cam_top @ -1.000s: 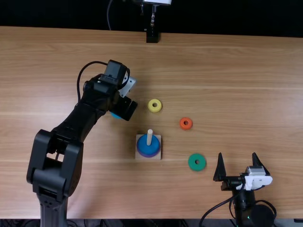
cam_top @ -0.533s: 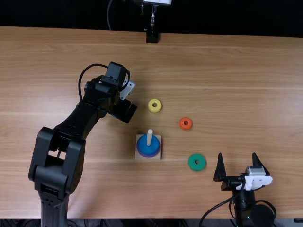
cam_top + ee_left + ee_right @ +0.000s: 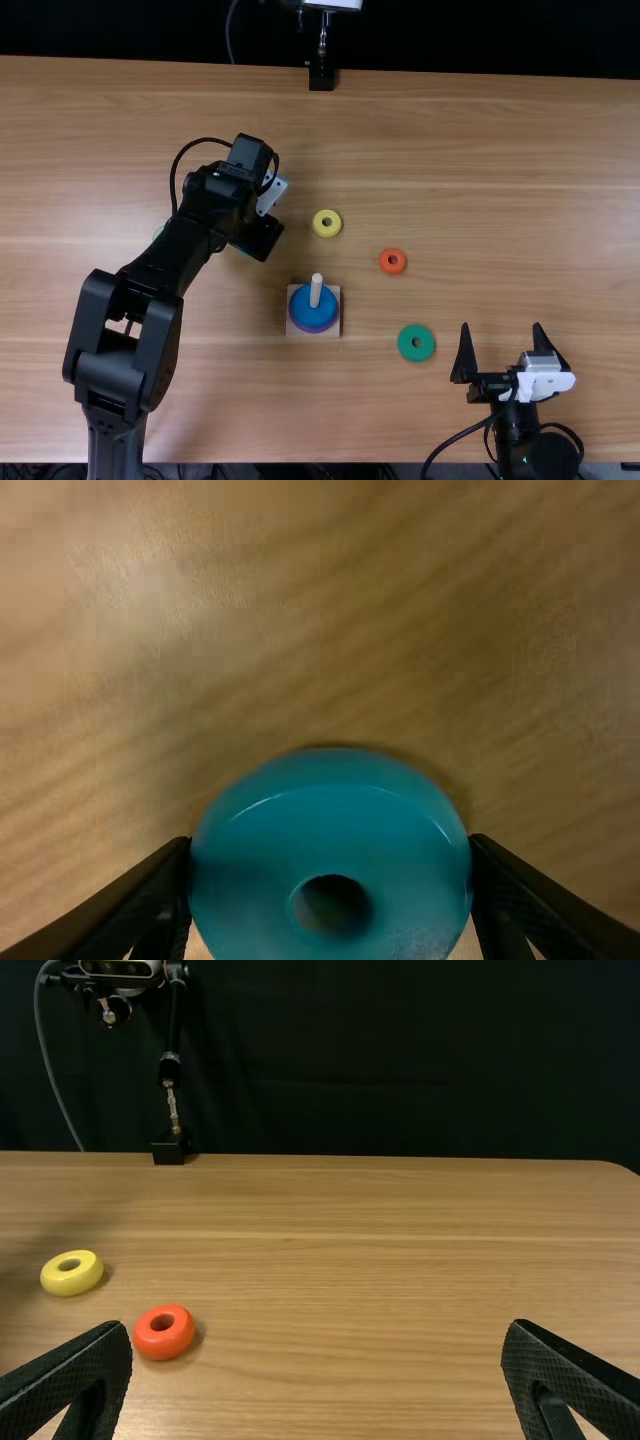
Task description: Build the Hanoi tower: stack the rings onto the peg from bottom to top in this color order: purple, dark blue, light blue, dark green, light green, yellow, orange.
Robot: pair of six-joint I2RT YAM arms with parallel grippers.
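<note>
In the top view, my left gripper point(image 3: 258, 236) is left of the yellow ring point(image 3: 327, 223), its fingertips hidden beneath it. The left wrist view has my left gripper point(image 3: 330, 844) closed on the light blue ring point(image 3: 350, 825), one finger against each side. The dark blue ring point(image 3: 312, 309) lies over the purple ring point(image 3: 316, 330) around the upright peg point(image 3: 316, 289). A light green ring point(image 3: 158, 232) is partly behind the left arm. Orange point(image 3: 393, 261) and dark green point(image 3: 416, 343) rings lie right of the peg. My right gripper point(image 3: 502, 330) stands open near the right front; the right wrist view has the right gripper point(image 3: 318, 1330) holding nothing.
The peg's square wooden base point(image 3: 332, 330) sits near the middle of the table point(image 3: 480, 160). A black stand point(image 3: 321, 77) is at the far edge. A cable curves beside the right arm.
My left gripper has moved slightly toward the near edge. The light blue ring's edge shifted with it, and an edge of the light green ring has come into view. The right arm kept still.
</note>
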